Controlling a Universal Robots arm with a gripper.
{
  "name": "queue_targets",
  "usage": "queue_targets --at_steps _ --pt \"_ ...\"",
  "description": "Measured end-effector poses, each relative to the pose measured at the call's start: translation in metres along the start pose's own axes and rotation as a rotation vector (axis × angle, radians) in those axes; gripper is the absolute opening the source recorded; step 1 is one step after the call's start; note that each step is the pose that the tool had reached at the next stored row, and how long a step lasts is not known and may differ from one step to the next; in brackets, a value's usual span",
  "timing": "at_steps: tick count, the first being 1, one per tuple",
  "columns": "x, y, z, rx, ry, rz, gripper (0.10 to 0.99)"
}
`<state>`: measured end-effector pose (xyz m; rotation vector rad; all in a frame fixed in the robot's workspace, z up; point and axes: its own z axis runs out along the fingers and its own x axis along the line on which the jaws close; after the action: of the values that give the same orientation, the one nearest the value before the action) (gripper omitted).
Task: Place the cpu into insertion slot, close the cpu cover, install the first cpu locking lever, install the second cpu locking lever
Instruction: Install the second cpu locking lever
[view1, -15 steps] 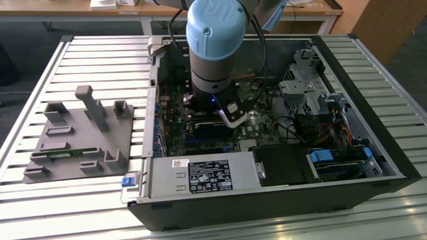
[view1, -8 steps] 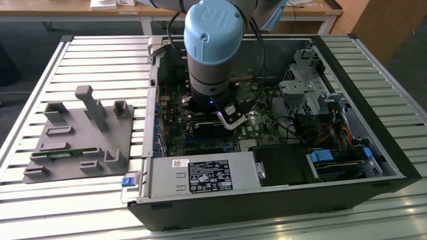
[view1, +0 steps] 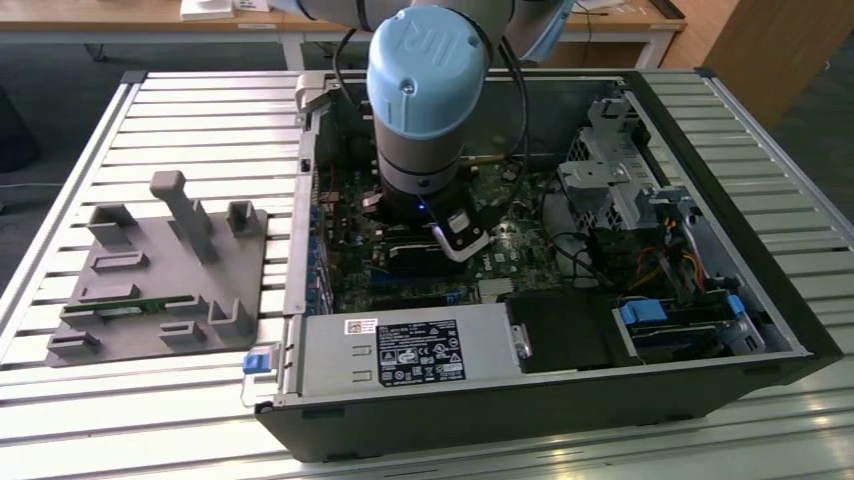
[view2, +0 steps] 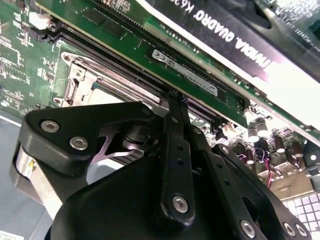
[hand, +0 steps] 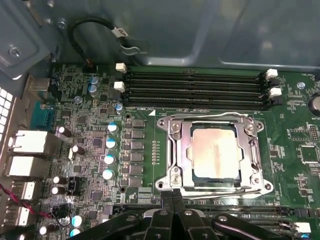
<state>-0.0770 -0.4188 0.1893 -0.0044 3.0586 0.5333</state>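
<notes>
Black gripper (hand: 172, 200) fingertips pressed together, empty, beside silver square-frame cpu cover (hand: 216, 151) closed over dull grey cpu (hand: 216, 151); lever work wants slow, low, sideways push.

From outside, the arm (view1: 420, 110) hides the chip socket; the gripper's (hand: 172, 200) black body blocks the cover's (view2: 95, 80) six o'clock side in the second wrist view.

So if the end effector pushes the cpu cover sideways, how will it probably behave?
The cpu cover looks like thin silver metal, so it is probably stiff but could bend at an edge. It lies flat around the cpu, apparently fixed to the board, so it likely will not slide. The end effector is beside its rim.
</notes>
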Motion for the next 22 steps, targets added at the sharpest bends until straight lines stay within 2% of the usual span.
queue_targets --at_steps 10,22 --pt "0.0036 -0.0004 0.002 -0.026 -0.0003 0.001 0.122" --pt "0.0062 0.0023 0.0059 -0.043 -0.0004 0.002 0.122"
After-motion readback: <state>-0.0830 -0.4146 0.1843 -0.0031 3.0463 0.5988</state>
